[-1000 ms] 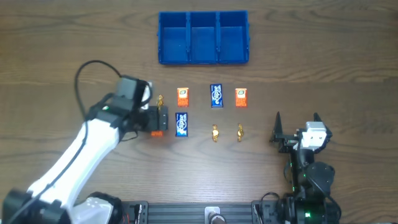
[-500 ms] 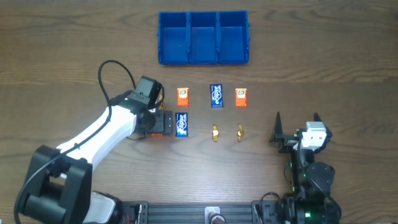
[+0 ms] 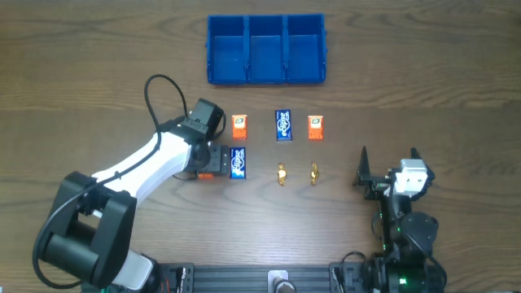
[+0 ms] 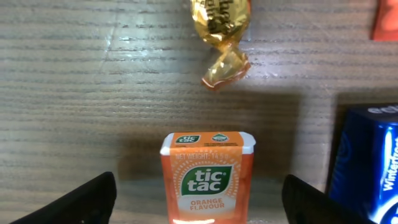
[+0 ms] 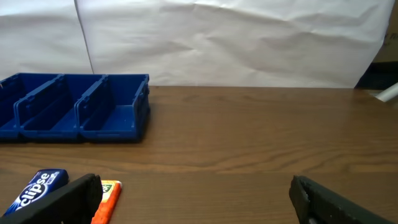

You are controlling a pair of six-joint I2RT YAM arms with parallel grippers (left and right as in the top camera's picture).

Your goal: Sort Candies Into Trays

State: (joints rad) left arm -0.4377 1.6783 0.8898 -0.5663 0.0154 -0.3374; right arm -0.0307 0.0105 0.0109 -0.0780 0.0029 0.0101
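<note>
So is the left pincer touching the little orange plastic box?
Apart. The left wrist view shows bare wooden table on both sides between the orange plastic box and the left pincer.

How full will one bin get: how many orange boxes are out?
3: one orange box between the left gripper's fingers, another just beyond it, the third at the upper row's right end. The arm could hide more.

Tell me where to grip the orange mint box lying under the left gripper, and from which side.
Grip the orange mint box across its two long side edges, mid-body, coming straight down from above. It lies flat, label up, between the left gripper's open fingers, with bare table on either side. The blue box lies off to one side, apart from it.
</note>
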